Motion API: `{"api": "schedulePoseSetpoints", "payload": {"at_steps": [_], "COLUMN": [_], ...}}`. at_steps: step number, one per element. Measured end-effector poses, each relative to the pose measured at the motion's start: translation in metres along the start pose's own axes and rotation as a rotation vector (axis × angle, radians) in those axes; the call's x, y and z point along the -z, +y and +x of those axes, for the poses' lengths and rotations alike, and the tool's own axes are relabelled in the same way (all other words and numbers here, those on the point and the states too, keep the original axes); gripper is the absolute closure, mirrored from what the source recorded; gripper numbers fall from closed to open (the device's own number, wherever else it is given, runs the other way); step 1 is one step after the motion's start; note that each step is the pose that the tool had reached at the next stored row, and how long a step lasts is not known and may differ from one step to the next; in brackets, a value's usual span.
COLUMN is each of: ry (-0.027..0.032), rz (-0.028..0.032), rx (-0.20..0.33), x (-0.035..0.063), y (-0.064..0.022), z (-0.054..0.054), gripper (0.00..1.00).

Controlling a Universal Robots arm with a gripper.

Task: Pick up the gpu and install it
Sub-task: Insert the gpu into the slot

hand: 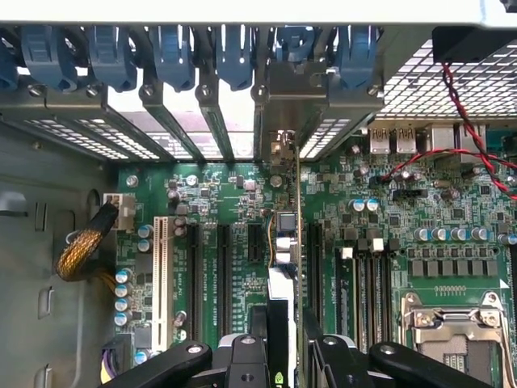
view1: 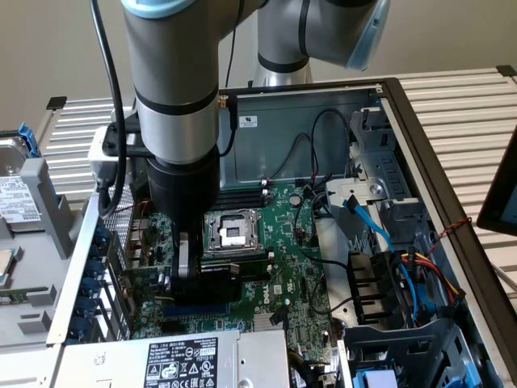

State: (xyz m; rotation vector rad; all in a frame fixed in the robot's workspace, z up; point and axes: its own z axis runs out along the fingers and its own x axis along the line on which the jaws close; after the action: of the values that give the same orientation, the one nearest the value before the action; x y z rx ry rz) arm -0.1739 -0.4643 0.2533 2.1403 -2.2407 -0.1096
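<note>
The gpu stands on edge between the gripper fingers, held there by jaws closed most of the way onto it, its thin green card running straight away from the wrist toward the rear slot openings. Its silver bracket stands upright against the back wall of the case, among the row of blue slot clips. In the exterior view the gripper is down inside the case, low over the motherboard, with the card's dark body just below the fingers and a blue slot directly beneath at 6 o'clock. The empty CPU socket lies close at 1 o'clock from the gripper in that view. On either side of the card in the wrist view run black expansion slots, a white slot farther off, and a braided yellow cable near the case floor. Red and black wires cross near the rear ports. In the exterior view, blue cables and the drive cage sit at 3 o'clock, the power supply at 6 o'clock.
</note>
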Motion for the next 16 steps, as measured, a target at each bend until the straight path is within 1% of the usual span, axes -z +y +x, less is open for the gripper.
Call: {"api": "schedulePoseSetpoints", "payload": {"at_steps": [16], "ry": [0.0001], "rz": [-0.0001], "rx": [0.0], "x": [-0.0027], "y": [0.0003], "z": [0.0001], "gripper": [0.73]}}
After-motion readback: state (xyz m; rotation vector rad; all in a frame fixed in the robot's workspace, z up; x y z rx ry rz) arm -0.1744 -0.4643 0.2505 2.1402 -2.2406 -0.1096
